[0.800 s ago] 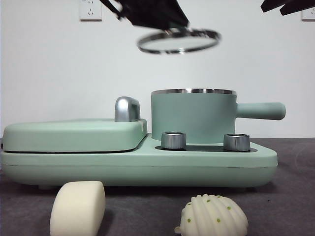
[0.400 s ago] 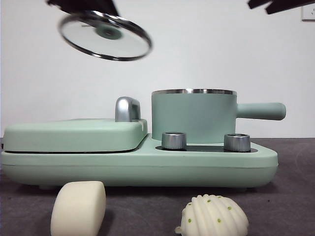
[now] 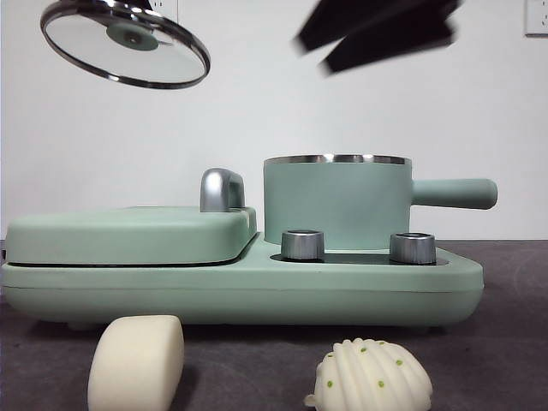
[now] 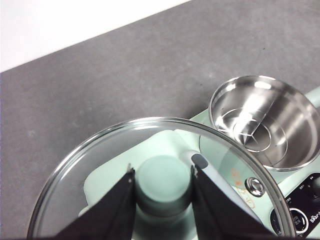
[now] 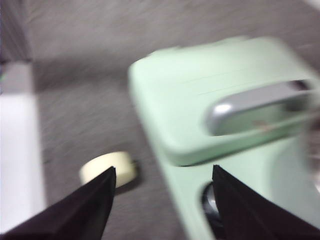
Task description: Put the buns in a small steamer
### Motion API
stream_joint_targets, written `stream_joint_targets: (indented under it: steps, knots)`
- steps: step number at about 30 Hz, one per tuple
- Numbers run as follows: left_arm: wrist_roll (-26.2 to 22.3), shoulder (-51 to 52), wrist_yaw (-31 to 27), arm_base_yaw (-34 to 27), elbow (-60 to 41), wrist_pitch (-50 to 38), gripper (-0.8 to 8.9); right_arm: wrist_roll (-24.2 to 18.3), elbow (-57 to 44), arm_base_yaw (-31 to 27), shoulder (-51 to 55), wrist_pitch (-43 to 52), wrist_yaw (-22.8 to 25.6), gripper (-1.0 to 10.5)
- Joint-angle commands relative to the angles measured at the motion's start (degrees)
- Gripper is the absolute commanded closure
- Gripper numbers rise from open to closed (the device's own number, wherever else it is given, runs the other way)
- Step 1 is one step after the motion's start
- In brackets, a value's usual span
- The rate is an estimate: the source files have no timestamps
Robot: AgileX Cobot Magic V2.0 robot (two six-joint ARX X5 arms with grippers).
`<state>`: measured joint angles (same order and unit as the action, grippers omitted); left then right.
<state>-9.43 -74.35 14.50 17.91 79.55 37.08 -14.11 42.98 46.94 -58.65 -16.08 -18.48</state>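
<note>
Buns: two, both on the grey desk (image 3: 497,360) in front of the appliance base (image 3: 240,287), as before. Smooth cream bun (image 3: 137,361) at front left; ribbed white bun with green dots (image 3: 371,377) at front right, well apart from it.

Small steamer (image 3: 336,201): mint-green pot with steel rim, on the right half of the base behind two chrome knobs (image 3: 302,244), handle pointing right. Uncovered; left wrist view shows its steel bowl empty. Position unchanged.

Glass lid (image 3: 126,43): airborne, tilted, at upper left above the flat griddle cover (image 3: 128,235); further left and higher than half a second ago.

Left tool (image 4: 162,181): clamped on the lid's green knob (image 4: 162,182), one jaw on each side.

Right tool (image 5: 164,187): jaws spread apart, holding nothing. In the front view it shows as a blurred dark shape above the pot, where earlier only a tip showed at the top right corner.
</note>
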Motion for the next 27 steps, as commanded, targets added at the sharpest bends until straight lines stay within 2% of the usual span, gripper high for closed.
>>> stream_joint_targets:
  steps: [1,5,8,15,27]
  knots:
    - [-0.1,0.2,0.3,0.0,1.1,-1.8,8.02,0.2,1.0,4.6,-5.3,1.4,1.3,6.4]
    - [-0.1,0.2,0.3,0.0,1.1,-1.8,8.02,4.0,1.0,8.7,-11.7,4.5,4.0,5.6]
    - [0.0,0.2,0.3,0.0,1.1,-1.9,8.02,6.5,1.0,10.5,-16.1,7.2,5.0,5.5]
    - [0.0,0.2,0.3,0.0,1.1,-1.9,8.02,9.3,1.0,13.2,-24.4,14.1,5.2,5.4]
    - [-0.2,0.2,0.3,0.0,1.1,-1.9,8.02,11.2,1.0,14.0,-32.9,17.3,5.2,5.2]
